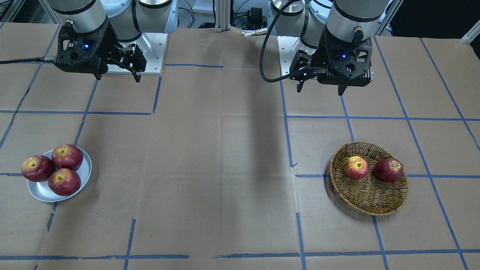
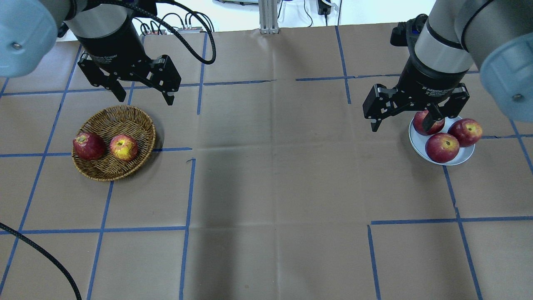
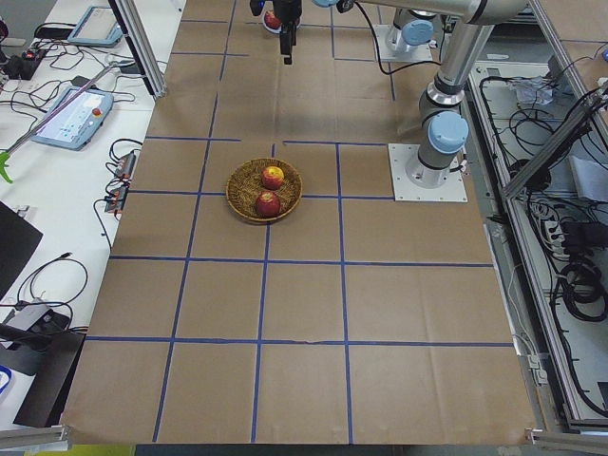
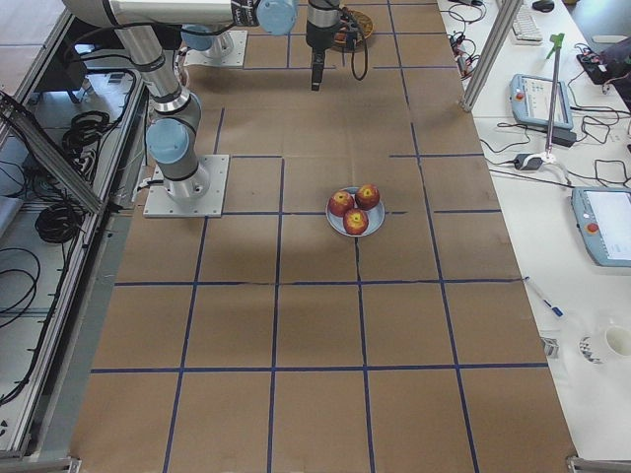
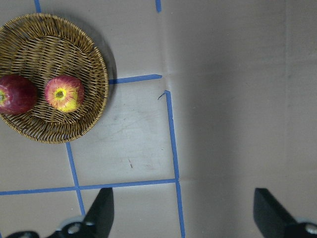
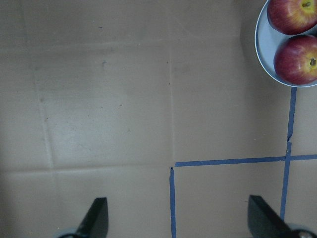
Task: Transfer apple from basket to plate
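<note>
The apple (image 1: 356,167), pale pinkish-red with a yellow patch around its stem hollow, lies in the tan wicker basket (image 1: 369,198) beside a darker red apple (image 1: 389,170). It also shows in the overhead view (image 2: 123,147) and the left wrist view (image 5: 64,93). My left gripper (image 2: 146,100) is open and empty, raised above the table just beyond the basket (image 2: 112,121). The silver-grey plate (image 1: 41,191) holds three dark-red apples (image 1: 67,156). My right gripper (image 2: 404,127) is open and empty, raised beside the plate (image 2: 462,155).
The table is covered in brown paper with a grid of blue tape lines (image 2: 187,187). The two arm bases (image 1: 150,52) stand at the robot's edge. A black cable (image 2: 41,254) runs over the near left corner in the overhead view.
</note>
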`<action>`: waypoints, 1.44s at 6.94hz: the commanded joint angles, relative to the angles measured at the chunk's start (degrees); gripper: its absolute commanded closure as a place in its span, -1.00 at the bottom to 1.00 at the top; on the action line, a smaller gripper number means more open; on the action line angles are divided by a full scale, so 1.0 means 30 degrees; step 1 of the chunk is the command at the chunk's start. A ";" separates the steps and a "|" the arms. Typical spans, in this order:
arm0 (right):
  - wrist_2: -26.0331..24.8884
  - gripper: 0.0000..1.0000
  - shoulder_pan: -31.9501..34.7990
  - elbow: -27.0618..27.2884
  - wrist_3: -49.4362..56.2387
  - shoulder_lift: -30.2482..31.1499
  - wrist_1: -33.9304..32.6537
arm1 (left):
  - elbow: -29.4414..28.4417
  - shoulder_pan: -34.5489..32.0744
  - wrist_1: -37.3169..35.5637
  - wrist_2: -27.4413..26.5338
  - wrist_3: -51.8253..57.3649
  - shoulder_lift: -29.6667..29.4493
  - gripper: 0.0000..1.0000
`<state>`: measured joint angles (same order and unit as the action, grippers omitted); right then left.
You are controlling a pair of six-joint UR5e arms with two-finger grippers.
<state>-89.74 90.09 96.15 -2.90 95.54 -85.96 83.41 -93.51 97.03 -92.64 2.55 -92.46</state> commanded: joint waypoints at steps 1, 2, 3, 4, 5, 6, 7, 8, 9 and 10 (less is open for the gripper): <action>-0.0029 -1.00 -0.0029 -0.0029 0.0232 0.0000 0.0000 | 0.0000 -0.0001 0.0000 -0.0029 0.0029 0.0001 -0.98; -0.0029 -1.00 -0.0029 -0.0058 0.0234 -0.0029 -0.0029 | 0.0000 -0.0001 0.0029 -0.0029 0.0030 0.0001 -0.98; -0.0029 -1.00 -0.0029 -0.0029 0.0263 -0.0029 -0.0262 | 0.0000 -0.0001 0.0030 -0.0058 0.0059 0.0030 -0.98; -0.0029 -1.00 -0.0029 -0.0029 0.0264 -0.0029 -0.0264 | 0.0000 -0.0001 0.0030 -0.0058 0.0059 0.0001 -0.98; -0.0029 -1.00 -0.0029 -0.0029 0.0293 -0.0029 -0.0264 | 0.0000 -0.0001 0.0030 -0.0058 0.0059 0.0001 -0.98; -0.0029 -1.00 -0.0029 -0.0058 0.0264 -0.0029 -0.0264 | 0.0000 0.0028 0.0030 -0.0058 0.0059 0.0001 -0.98; -0.0029 -1.00 -0.0029 -0.0029 0.0264 -0.0029 -0.0264 | -0.0029 0.0029 0.0030 -0.0087 0.0059 0.0001 -0.98; -0.0029 -1.00 -0.0029 -0.0029 0.0293 -0.0029 -0.0264 | -0.0116 0.0000 0.0059 -0.0146 0.0175 0.0030 -0.98; -0.0029 -1.00 -0.0058 -0.0029 0.0293 -0.0029 -0.0264 | -0.0349 -0.0001 0.0175 -0.0204 0.0205 -0.0028 -0.98; -0.0029 -1.00 -0.0058 -0.0029 0.0293 -0.0029 -0.0264 | -0.0584 0.0057 0.0176 -0.0263 0.0205 -0.0144 -0.98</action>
<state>-89.83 89.94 96.06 -2.03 95.45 -86.75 82.44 -93.46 97.44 -93.22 3.10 -92.59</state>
